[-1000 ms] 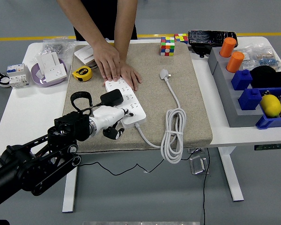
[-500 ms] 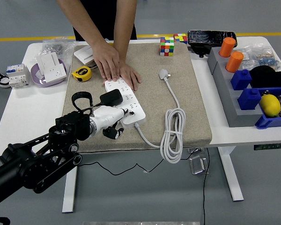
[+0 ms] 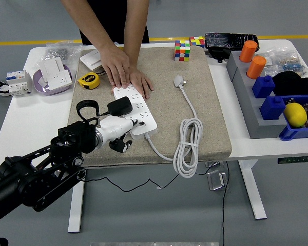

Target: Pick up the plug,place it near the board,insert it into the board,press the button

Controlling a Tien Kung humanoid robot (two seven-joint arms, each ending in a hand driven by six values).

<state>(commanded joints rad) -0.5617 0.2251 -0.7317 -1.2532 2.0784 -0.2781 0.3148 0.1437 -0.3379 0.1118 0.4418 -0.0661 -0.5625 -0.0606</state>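
Note:
A white power strip (image 3: 138, 109), the board, lies on a beige mat (image 3: 164, 77) in the middle of the table. A person's two hands (image 3: 124, 72) press flat on its far end. My left hand (image 3: 115, 130) reaches in from the lower left and has a fingertip at the strip's button, beside a black plug (image 3: 120, 105), which sits on the strip's near part. A thin black wire runs down from the plug over the table's front edge. The strip's own white cable (image 3: 187, 141) lies coiled to the right, ending in a white plug (image 3: 179, 80). My right arm is out of view.
A yellow tape measure (image 3: 89, 81), a purple dish with a white socket (image 3: 55, 77) and a breaker (image 3: 18, 83) sit at the left. Two colour cubes (image 3: 183, 50) stand at the back. Grey and blue bins with orange cylinders (image 3: 256, 66) and a lemon (image 3: 296, 114) fill the right.
The whole scene shifts slightly left and up in the picture. My left hand beside the black plug stays at the power strip. The person's hands keep holding the strip.

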